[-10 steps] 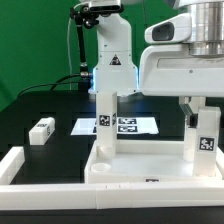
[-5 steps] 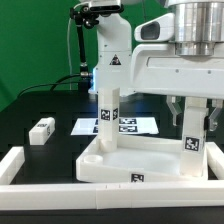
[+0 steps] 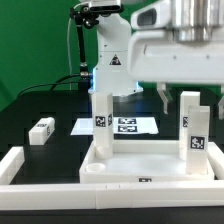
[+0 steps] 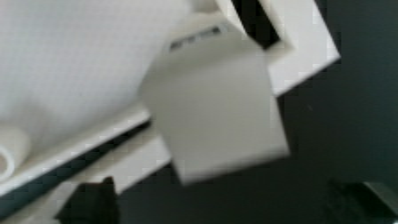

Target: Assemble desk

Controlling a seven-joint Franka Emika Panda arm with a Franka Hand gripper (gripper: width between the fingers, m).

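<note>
Three white leg blocks stand upright on the upturned desk tabletop (image 3: 150, 163), one toward the exterior view's left (image 3: 101, 125) and two toward its right (image 3: 193, 130), each bearing a black-and-white tag on its near face. The tabletop, a rimmed white panel, lies flat on the black counter (image 3: 40, 105) in the foreground, close to the white border rails (image 3: 30, 165) that run along the front and the right. A fourth loose leg block (image 3: 41, 130) lies on its side on the counter, well apart from the tabletop toward the exterior view's left. Behind the tabletop, the marker board (image 3: 130, 125) lies flat on the counter. The hand (image 3: 192, 96) hangs just above one of the right-hand legs with its fingers spread wide on either side, gripping nothing; the leg stands free beneath it. In the wrist view a leg (image 4: 217, 110) rises from a corner of the tabletop, blurred, with dark fingertips (image 4: 89, 200) well apart from it.
</note>
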